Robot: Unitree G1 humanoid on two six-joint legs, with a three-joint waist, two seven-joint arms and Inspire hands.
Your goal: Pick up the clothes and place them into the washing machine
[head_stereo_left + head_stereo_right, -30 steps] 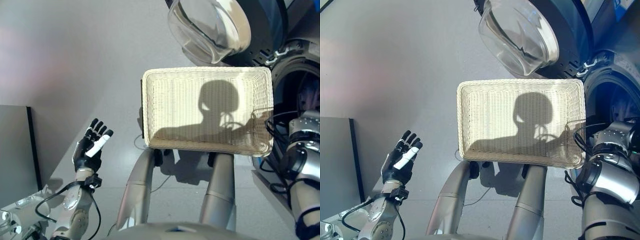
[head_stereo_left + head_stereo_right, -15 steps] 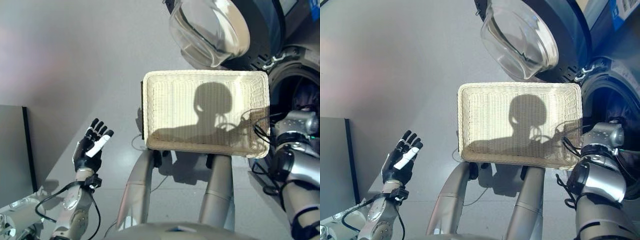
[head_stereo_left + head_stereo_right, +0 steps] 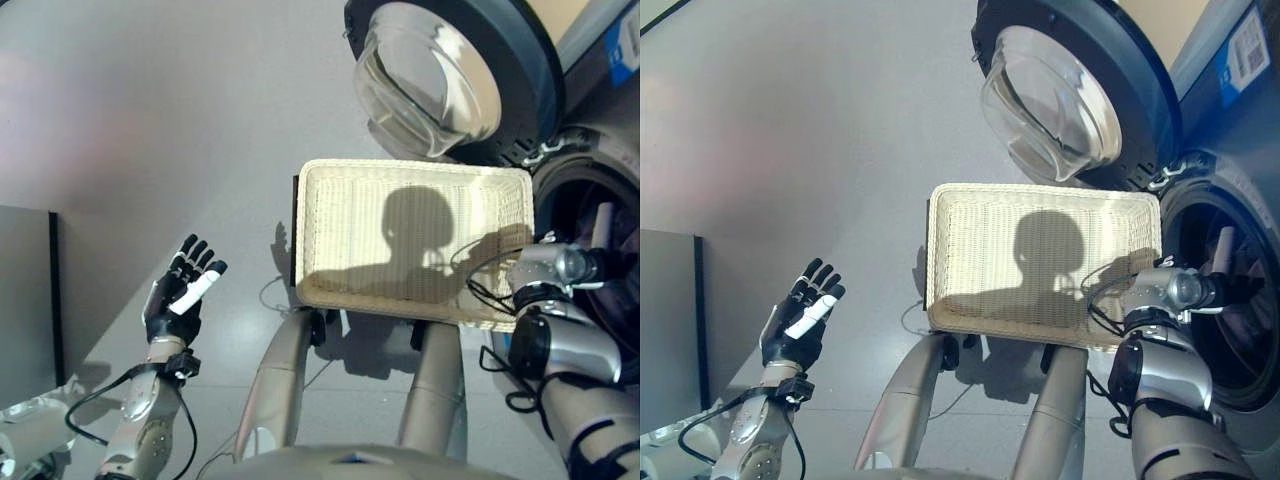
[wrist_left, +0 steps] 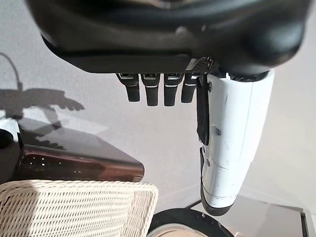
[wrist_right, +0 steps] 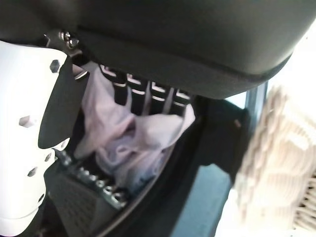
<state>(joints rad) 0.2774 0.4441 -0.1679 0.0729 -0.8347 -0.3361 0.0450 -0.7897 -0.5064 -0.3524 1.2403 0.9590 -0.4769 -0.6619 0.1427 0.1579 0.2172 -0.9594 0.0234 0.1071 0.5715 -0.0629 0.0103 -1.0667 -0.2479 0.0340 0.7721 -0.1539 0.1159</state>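
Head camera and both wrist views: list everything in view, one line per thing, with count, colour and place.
wicker basket: one, cream, empty, on a dark stand before the robot, beside the washer.
washing machine: one, dark grey, to the right, drum mouth open.
washer door: one, dark rim with clear glass bowl, swung open beyond the basket.
clothes: one bundle, pale lilac, at the right hand's fingers inside the drum.
dark panel: one, grey, at far left.
left robot hand: dark, white thumb cover, open, raised, empty.
right robot hand: dark, reaching into the drum.

head eyes: down, share basket (image 3: 410, 240) | wrists: close along fingers (image 4: 150, 91)
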